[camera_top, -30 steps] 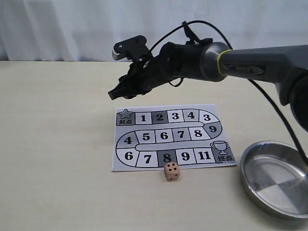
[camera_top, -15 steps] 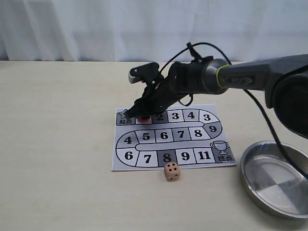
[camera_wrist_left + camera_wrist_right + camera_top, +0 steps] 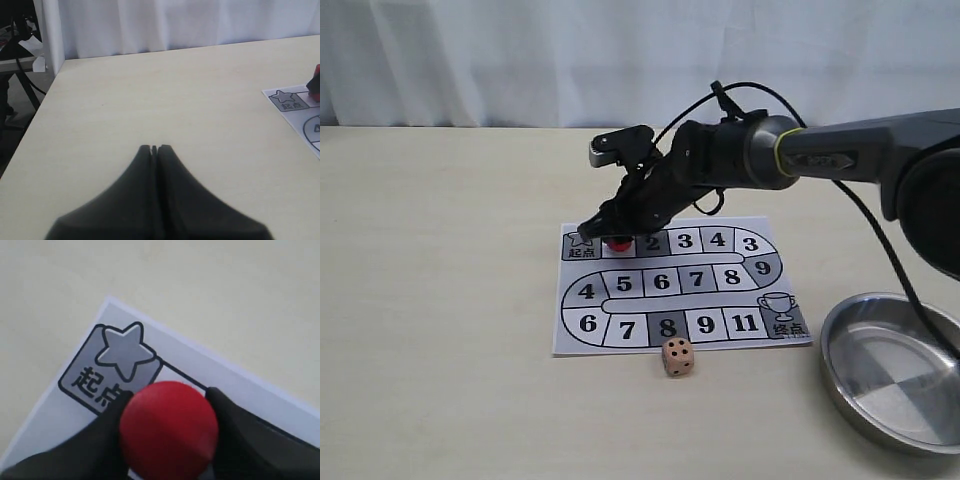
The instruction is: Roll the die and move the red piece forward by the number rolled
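– At the far left corner of the board (image 3: 570,340), what did the right tool (image 3: 610,238) have?
– It gripped the red piece (image 3: 618,243). The right wrist view showed 1 dark finger (image 3: 100,445) pressed to each side of the round red top, with the star square (image 3: 122,352) just beside it.
– Which square was the piece on?
– It was over the square between the star and the dark 2 square (image 3: 653,243). The printed number there was covered by the piece and the tool. Whether the base touched the paper or hung just above it, I could not tell.
– And the die (image 3: 677,357)?
– It lay on the tabletop (image 3: 440,300), at the near edge of the board, right by the dark 8 square (image 3: 667,326) in the bottom row and well apart from the piece. Dark pips showed on its top and 2 side faces, but they were too small for me to count.
– What about the left tool (image 3: 155,148)?
– Its jaws were pressed together with nothing between them, over bare tabletop off to the side of the board. Its camera caught the star square and a sliver of the red piece at the limit of its view.
– Anything else around?
– A steel bowl (image 3: 840,395) sat on the right, near the board's trophy square (image 3: 778,315), and a white curtain (image 3: 470,60) hung behind.
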Controlling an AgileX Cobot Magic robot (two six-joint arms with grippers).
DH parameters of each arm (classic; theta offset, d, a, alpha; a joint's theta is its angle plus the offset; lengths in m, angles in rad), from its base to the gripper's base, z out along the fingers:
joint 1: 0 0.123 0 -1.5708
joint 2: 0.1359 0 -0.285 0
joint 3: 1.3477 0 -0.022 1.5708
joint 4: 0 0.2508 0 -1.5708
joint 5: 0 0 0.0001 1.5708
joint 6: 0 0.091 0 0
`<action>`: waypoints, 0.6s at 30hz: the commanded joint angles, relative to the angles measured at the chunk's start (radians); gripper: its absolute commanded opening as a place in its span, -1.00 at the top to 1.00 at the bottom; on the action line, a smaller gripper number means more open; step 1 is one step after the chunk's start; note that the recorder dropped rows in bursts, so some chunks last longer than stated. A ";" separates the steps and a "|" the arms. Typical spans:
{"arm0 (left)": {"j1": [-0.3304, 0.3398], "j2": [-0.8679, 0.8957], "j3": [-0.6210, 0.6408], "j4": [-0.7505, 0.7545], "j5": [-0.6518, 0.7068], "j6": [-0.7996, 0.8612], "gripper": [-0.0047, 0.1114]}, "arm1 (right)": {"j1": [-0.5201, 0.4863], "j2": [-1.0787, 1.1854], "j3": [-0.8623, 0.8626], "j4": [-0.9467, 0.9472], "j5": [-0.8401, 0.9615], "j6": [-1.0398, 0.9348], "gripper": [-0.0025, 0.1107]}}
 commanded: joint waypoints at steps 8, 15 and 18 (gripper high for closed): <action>0.000 0.000 0.002 -0.006 -0.012 -0.004 0.92 | -0.068 -0.192 0.000 -0.015 0.056 0.007 0.88; 0.000 0.000 0.002 -0.006 -0.012 -0.004 0.92 | -0.068 -0.111 0.090 -0.028 -0.071 0.026 0.88; 0.000 0.000 0.002 -0.006 -0.012 -0.004 0.92 | -0.075 -0.031 0.120 -0.038 -0.060 0.019 0.88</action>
